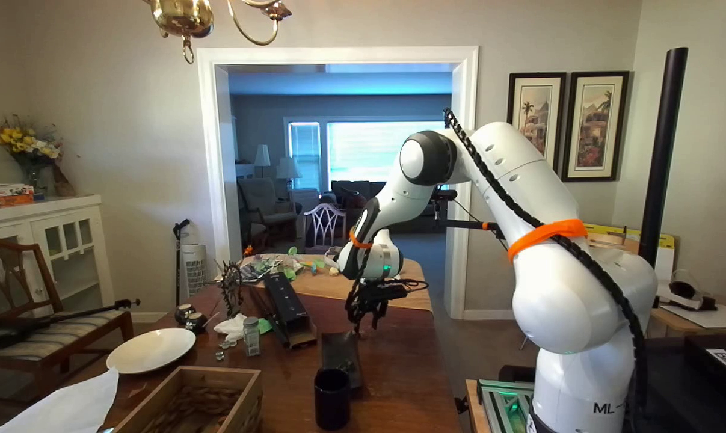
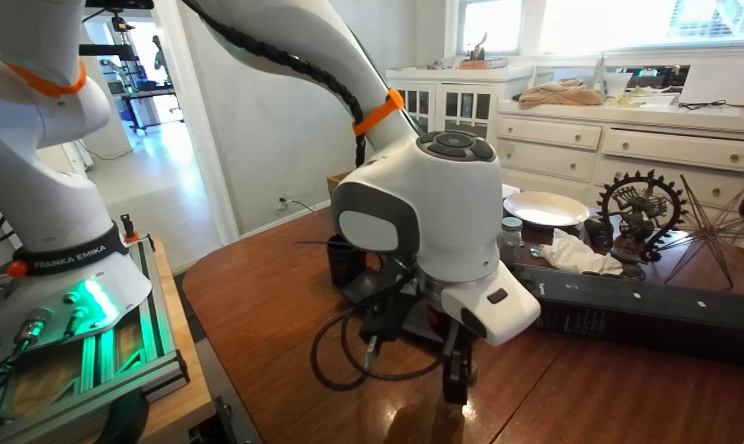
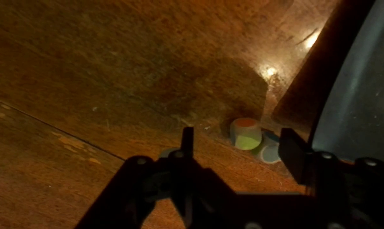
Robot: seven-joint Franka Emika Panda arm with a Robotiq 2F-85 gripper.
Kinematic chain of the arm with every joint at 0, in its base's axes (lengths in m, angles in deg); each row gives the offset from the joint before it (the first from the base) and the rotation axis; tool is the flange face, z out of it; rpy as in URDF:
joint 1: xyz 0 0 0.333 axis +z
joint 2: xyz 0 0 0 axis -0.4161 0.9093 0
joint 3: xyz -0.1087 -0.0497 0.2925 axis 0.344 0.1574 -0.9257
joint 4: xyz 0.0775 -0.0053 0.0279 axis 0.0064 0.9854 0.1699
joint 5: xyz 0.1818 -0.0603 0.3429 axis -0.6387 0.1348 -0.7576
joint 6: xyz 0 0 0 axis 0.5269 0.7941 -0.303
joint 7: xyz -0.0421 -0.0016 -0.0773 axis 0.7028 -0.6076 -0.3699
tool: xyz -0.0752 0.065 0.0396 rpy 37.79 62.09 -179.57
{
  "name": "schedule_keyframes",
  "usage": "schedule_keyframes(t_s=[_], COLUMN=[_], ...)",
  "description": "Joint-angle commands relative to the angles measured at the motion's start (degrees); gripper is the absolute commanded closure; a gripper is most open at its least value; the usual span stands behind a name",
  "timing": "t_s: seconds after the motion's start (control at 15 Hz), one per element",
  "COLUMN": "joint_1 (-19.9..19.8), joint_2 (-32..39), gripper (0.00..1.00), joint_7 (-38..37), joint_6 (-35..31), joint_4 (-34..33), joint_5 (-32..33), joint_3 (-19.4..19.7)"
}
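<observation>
The pincer, its fingers spread wide, hangs over the wooden desk, and the wrist view shows a small orange-and-green block between its tips, a greyish block just beside it at four o'clock, partly behind a finger, and a larger dark object toward two o'clock.

A home dining room — brass chandelier, wooden table, cushioned chair (armchair and lamps beyond).

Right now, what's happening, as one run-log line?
claw: open, nothing held | nearest: small orange-and-green block, on table | beside it: bluish second block | black cup: upright
</observation>
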Motion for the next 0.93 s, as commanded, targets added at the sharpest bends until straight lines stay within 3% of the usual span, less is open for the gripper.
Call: schedule_keyframes(t_s=[0.0,0.2,0.4,0.47,0.67,0.87], joint_1=[0.4,0.3,0.2,0.2,0.1,-0.1], joint_2=[0.7,0.7,0.7,0.7,0.6,0.8], gripper=[0.62,0.83,0.88,0.86,0.56,0.35], joint_7=[0.1,0.3,0.3,0.4,0.4,0.5], joint_6=[-0.3,-0.3,-0.4,-0.3,-0.1,-0.1], joint_4=[0.2,0.2,0.1,0.2,0.1,0.2], joint_5=[0.3,0.4,0.5,0.6,0.5,0.5], joint_3=[0.6,0.9,1.1,1.3,1.4,1.6])
